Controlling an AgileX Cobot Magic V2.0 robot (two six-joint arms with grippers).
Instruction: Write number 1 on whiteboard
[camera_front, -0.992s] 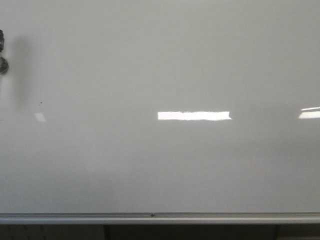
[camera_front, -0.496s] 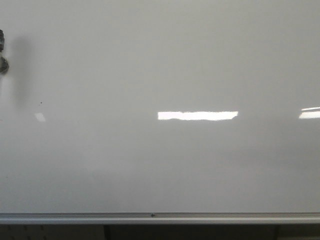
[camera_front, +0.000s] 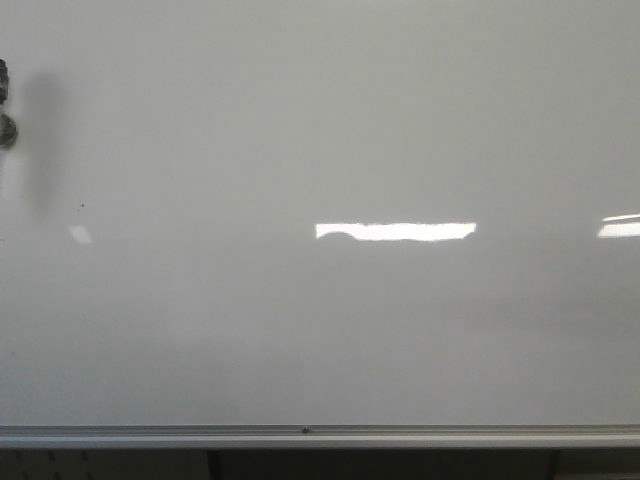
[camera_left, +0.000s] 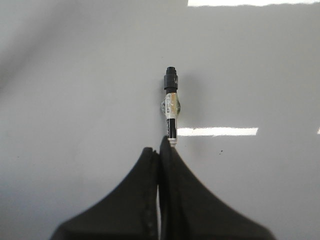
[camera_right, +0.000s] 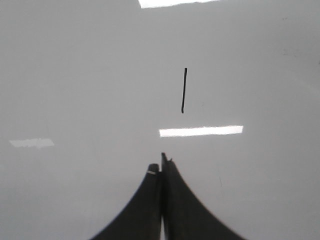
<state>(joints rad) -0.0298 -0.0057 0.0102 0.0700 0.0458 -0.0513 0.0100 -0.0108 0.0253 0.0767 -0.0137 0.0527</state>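
Note:
The whiteboard (camera_front: 330, 130) fills the front view, glossy pale grey, with a silver bottom rail (camera_front: 320, 436) and a tiny dark speck (camera_front: 82, 206). In the left wrist view my left gripper (camera_left: 159, 151) is shut with nothing in it, and a black marker (camera_left: 171, 107) is fixed upright on the whiteboard past the fingertips. My right gripper (camera_right: 160, 162) is shut with nothing in it, facing the whiteboard (camera_right: 75, 75). A short black vertical stroke (camera_right: 184, 90) shows on the board in the right wrist view. No stroke shows in the front view.
A small dark object (camera_front: 5, 105) pokes in at the front view's left edge, with a soft shadow (camera_front: 42, 140) beside it. Bright light reflections (camera_front: 395, 231) lie across the board. Below the rail is a dark gap (camera_front: 380, 465).
Only the bright reflection on the board has changed shape slightly. Nothing else has visibly moved.

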